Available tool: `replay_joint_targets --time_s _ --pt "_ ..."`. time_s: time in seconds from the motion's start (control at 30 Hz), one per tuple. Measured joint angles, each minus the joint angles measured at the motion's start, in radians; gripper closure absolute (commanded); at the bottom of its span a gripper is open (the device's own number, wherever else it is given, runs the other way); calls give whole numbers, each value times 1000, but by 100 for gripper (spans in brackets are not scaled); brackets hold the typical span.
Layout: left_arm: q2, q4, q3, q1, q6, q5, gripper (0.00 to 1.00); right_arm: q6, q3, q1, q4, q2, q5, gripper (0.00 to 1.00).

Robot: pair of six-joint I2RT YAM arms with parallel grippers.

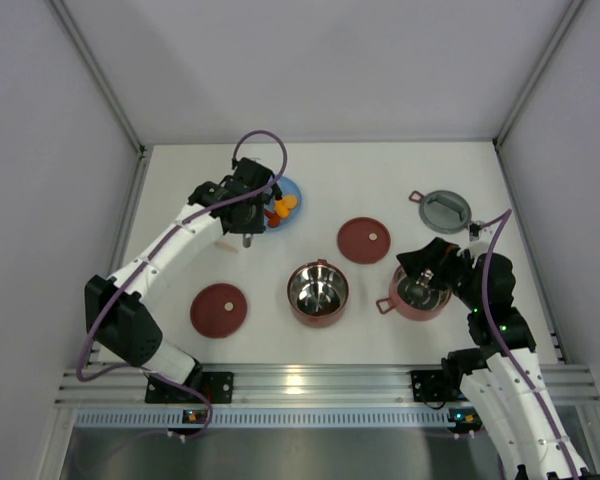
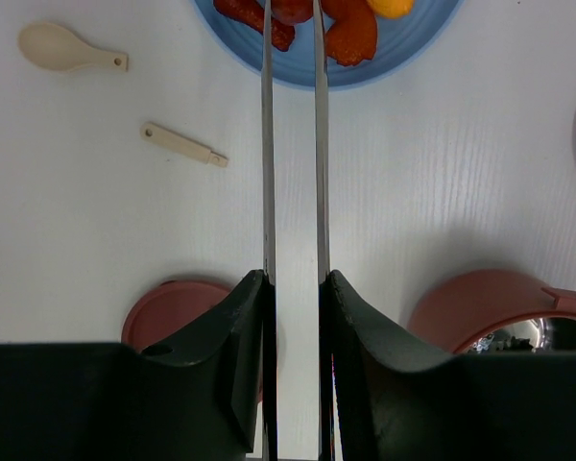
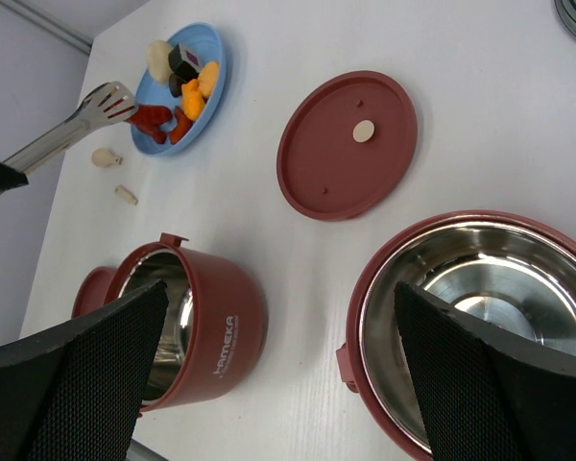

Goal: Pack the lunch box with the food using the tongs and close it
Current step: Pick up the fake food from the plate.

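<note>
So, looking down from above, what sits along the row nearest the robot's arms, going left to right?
Flat maroon lid → open red bowl → second red bowl.

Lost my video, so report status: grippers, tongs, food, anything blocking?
Left gripper shut on tongs, tips at food on blue plate. Right gripper open over empty bowl. Wooden spoon pieces beside plate, not blocking.
</note>
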Motion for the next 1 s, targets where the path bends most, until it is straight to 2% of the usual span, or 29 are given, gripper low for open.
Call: replay_joint_targets --time_s 0.33,0.5,0.87,1.0 --pt "-7 -31 2 -8 5 -11 83 0 0 0 1 8 -4 0" --pt "-3 -31 2 -8 11 -11 80 0 0 0 1 9 -4 0" --pt "75 -16 -4 -8 19 -6 79 -1 0 0 1 10 -4 1" --pt "82 -6 -11 -8 19 -6 73 -1 0 0 0 10 -4 0"
